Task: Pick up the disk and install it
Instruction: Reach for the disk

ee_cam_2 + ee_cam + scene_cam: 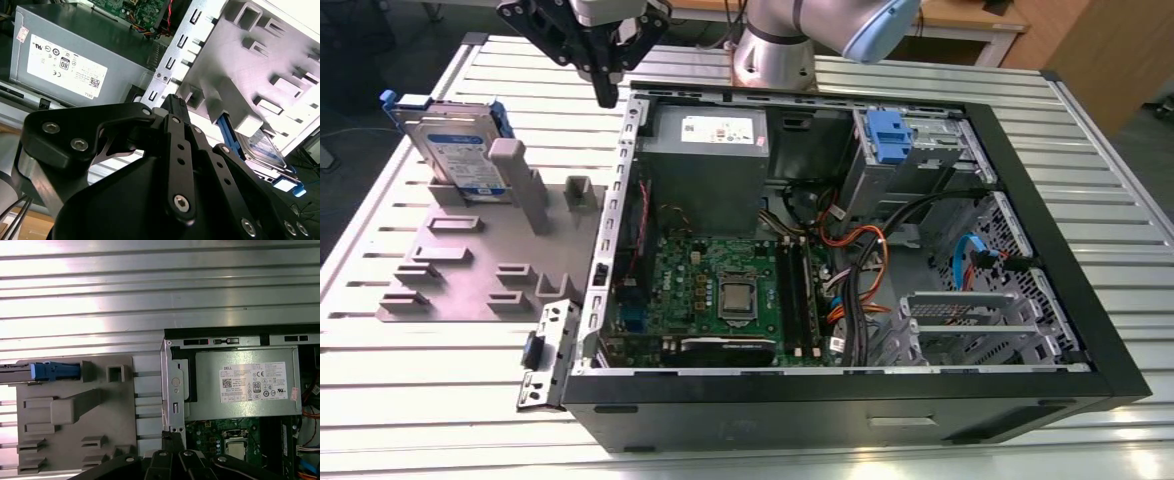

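Exterior view: locate the disk [458, 150] at the exterior view's left, standing on edge in the grey slotted holder [467, 270] with its blue handle end uppermost and its label face turned toward the camera. You can judge its long axis as near upright, with a slight tilt. The holder rests on the slatted desk [427, 400], just beside the open computer case [787, 420].

Note the key relation: the disk lies toward the exterior view's left of the claw [604, 95] and lower than it, near but apart. Nothing is touching the disk.

Check the claw state. Its fingers are pressed together to a single tip and pinch nothing. The second wrist view confirms this at the claw [173, 100], with the disk [262, 147] beyond it.

Observe the arm pose: the wrist points the claw straight down, above the gap between holder and case wall, near the power supply [707, 140].
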{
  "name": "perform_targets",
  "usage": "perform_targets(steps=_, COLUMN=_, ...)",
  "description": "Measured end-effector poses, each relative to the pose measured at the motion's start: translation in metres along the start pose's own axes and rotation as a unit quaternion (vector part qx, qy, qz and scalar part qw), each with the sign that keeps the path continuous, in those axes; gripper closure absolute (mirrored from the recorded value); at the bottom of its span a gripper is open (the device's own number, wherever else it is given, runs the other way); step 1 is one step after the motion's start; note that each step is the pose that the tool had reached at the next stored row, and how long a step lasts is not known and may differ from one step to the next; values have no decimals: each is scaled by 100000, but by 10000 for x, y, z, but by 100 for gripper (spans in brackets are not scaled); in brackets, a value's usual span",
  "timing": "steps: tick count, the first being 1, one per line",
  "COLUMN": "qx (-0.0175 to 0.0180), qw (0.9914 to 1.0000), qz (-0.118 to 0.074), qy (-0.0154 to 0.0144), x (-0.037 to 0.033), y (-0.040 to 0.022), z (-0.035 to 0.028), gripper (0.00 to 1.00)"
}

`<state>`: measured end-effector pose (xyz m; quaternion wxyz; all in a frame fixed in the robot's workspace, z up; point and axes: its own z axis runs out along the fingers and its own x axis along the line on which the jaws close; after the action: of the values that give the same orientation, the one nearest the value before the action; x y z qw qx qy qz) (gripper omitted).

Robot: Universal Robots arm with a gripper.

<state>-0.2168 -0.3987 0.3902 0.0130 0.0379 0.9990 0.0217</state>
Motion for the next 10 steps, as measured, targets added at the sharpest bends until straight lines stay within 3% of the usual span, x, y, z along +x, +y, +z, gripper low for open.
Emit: perform_targets(steps=10, qx=-2, qw=100000, qz=0, qy=-2, x=36, y=-3, z=0, gripper=89)
